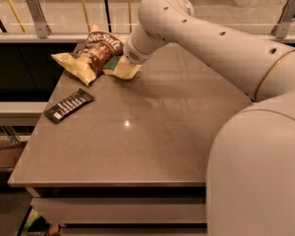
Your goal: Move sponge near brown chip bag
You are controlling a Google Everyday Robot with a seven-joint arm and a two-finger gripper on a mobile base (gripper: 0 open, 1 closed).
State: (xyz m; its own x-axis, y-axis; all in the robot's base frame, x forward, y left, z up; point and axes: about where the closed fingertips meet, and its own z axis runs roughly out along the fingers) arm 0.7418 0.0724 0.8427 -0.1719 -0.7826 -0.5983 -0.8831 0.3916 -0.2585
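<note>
I judge this nearly done: the sponge (122, 69) seems to rest on the desk (162, 132), touching the brown chip bag (91, 53) at the bag's 4 o'clock. My hand (128, 59) sits on the sponge; the fingers still hold it. What's left is to release and withdraw. The bag's contents are hidden.

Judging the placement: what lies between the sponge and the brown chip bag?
Nothing: in the camera view the sponge abuts the right edge of the brown chip bag, with no table showing between. The gripper is right at the sponge.

One sponge (122, 69), one bag (91, 53), one bar (69, 105)
</note>
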